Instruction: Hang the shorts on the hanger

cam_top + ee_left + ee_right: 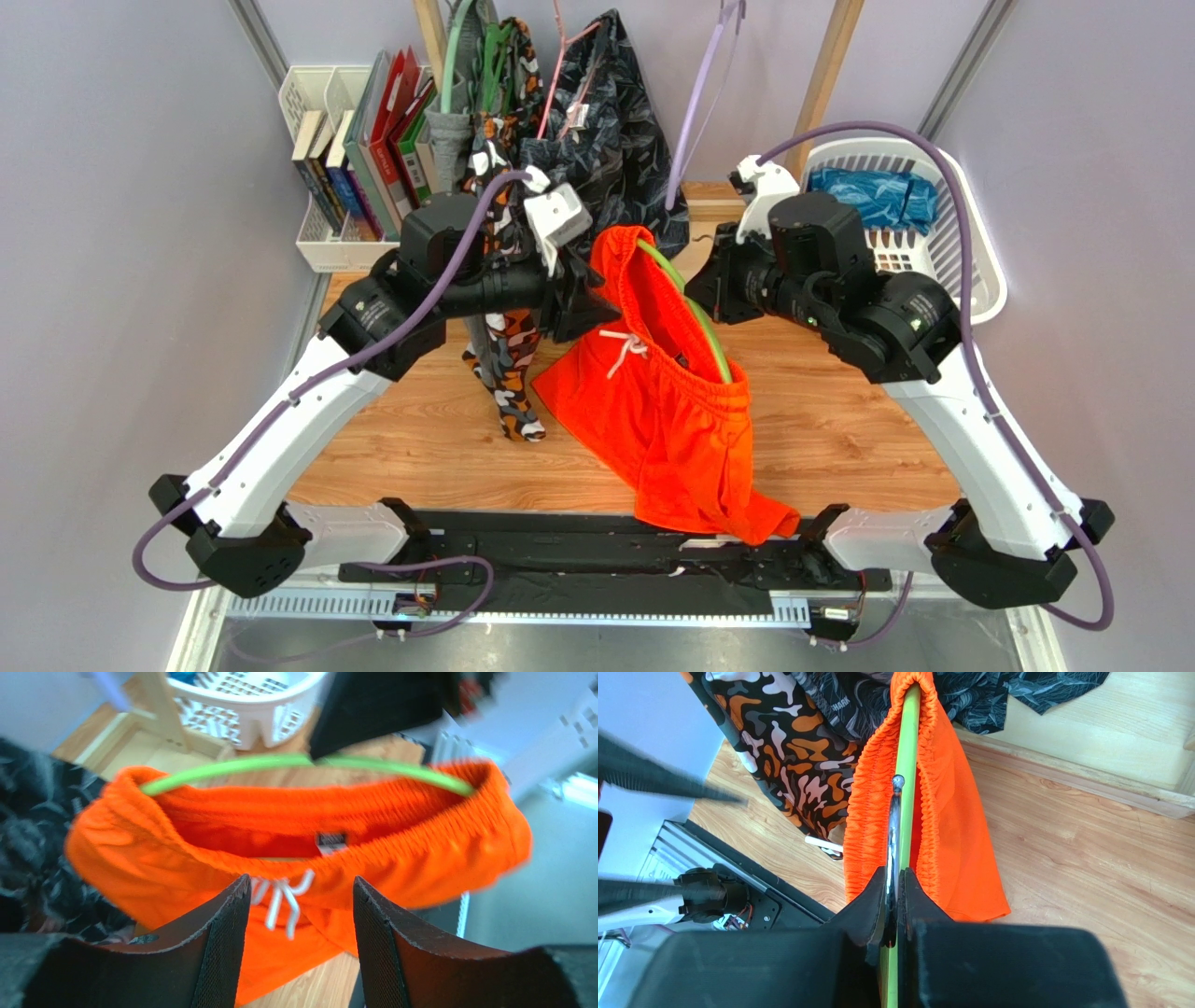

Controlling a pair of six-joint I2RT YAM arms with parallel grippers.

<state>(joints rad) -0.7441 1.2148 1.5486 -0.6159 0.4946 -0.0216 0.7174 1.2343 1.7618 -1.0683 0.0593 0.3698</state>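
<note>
Orange mesh fills most of the left wrist view. The shorts (210, 840) hang from the hanger (231, 766), whose lime-green bar runs inside the waistband, with the elastic wrapped over both of its ends. From above, garment and hanger are held up over the worktop (870, 434), between the two arms, with the legs drooping toward the near edge. The right gripper (896, 876) has its jaws closed tight on the hanger at its middle, where a metal hook shows, and carries the whole load. The left gripper (300, 882) faces the front of the waistband with its jaws parted and nothing between them. The white drawstring (284, 903) dangles just beyond the tips.

The dressing looks nearly done, so the step in hand is probably a seating check. To do it well, the right arm should hold the bar level and the clamp firm. If the left arm touches anything, a light pinch on the front waistband with an even downward tug would settle the elastic. A sideways pull risks slipping one end off. The camo garment (512, 371) hangs near and could snag.
</note>
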